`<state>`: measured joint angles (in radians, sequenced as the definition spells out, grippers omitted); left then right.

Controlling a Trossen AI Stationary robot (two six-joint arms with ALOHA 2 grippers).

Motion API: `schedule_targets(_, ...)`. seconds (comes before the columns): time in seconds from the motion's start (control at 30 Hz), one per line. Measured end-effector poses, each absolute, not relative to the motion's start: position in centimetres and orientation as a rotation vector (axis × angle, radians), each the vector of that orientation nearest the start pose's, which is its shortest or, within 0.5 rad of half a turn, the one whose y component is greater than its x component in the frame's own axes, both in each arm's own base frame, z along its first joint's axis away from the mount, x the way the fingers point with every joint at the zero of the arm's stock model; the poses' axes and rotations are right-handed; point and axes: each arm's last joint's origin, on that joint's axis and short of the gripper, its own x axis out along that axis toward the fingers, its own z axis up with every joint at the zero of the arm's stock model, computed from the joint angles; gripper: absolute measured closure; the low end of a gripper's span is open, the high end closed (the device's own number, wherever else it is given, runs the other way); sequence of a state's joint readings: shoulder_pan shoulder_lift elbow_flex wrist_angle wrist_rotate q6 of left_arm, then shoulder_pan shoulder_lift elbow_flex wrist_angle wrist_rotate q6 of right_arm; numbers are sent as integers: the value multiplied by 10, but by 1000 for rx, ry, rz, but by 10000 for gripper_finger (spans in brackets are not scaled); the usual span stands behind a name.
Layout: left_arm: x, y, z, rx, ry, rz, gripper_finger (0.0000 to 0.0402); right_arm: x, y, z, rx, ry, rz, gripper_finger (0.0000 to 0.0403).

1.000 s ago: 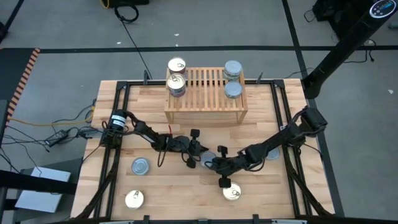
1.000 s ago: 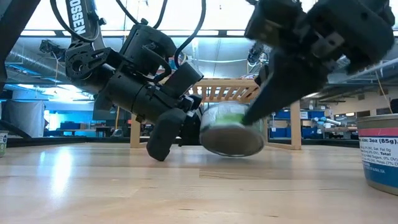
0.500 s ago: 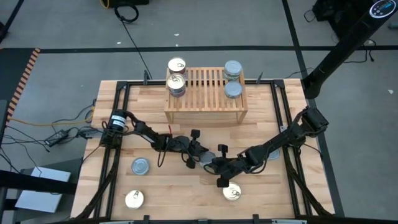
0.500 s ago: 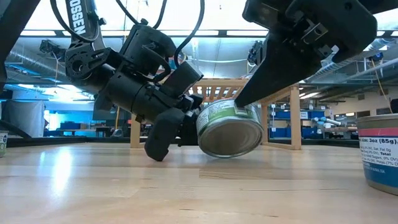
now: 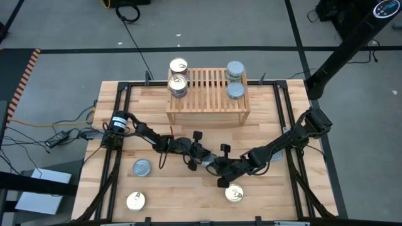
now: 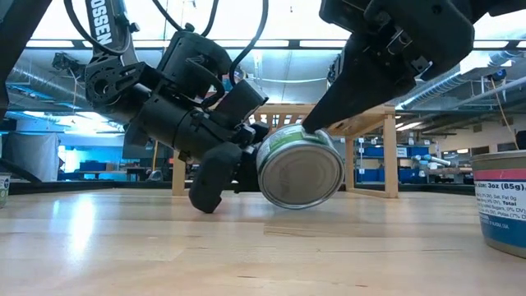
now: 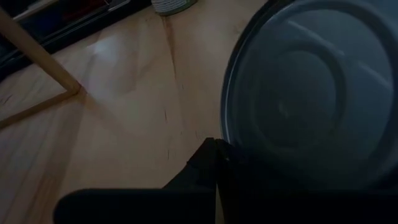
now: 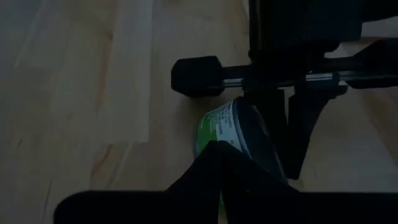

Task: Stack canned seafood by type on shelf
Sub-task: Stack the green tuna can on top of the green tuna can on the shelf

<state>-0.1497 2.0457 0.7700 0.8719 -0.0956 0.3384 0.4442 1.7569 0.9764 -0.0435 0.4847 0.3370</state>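
On the planks at mid-table, one tin (image 6: 300, 168) with a green label is tipped far up. It rests on its lower rim (image 6: 297, 205), one flat end facing the table's near edge. My left gripper (image 6: 249, 171) is shut, low at the tin's left. My right gripper (image 6: 319, 127) is also shut and comes slanting down onto the tin from the right. On the shelf (image 5: 207, 94) at the far side, two gold-topped tins (image 5: 178, 75) stand at the left end and two silver-topped ones (image 5: 235, 80) at the right end. My left gripper meets the tin's rim (image 7: 225, 144) with its shut fingertips, coming almost level from the table's left. The tin leans up beside them with its lower rim on the planks. My right gripper presses its shut fingertips on the tin's labelled side wall (image 8: 214, 127), at its upper part, slanting down from the right. The tin stands tilted between the two grippers.
Loose tins stand on the table: a silver-topped one (image 5: 142, 167) and a gold-topped one (image 5: 135, 201) at the near left, and a gold-topped one (image 5: 234, 194) near my right gripper. Another tin (image 6: 501, 201) stands at the right by the right arm.
The tin has tipped further up onto its lower rim, so its flat end now faces the near edge, where before it lay only slightly tilted. My right gripper has turned and risen a little over it. My left gripper has kept still.
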Motion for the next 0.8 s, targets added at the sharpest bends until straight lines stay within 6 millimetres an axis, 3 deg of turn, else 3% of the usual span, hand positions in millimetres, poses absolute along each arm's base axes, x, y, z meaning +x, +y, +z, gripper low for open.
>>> schedule_targets(0.5,354,-59,84,381,364,-172,394,326,132,170,-21,680,-241,390)
schedule_targets(0.8,353,-57,86,389,376,-103,394,326,132,169,-1,685,-246,388)
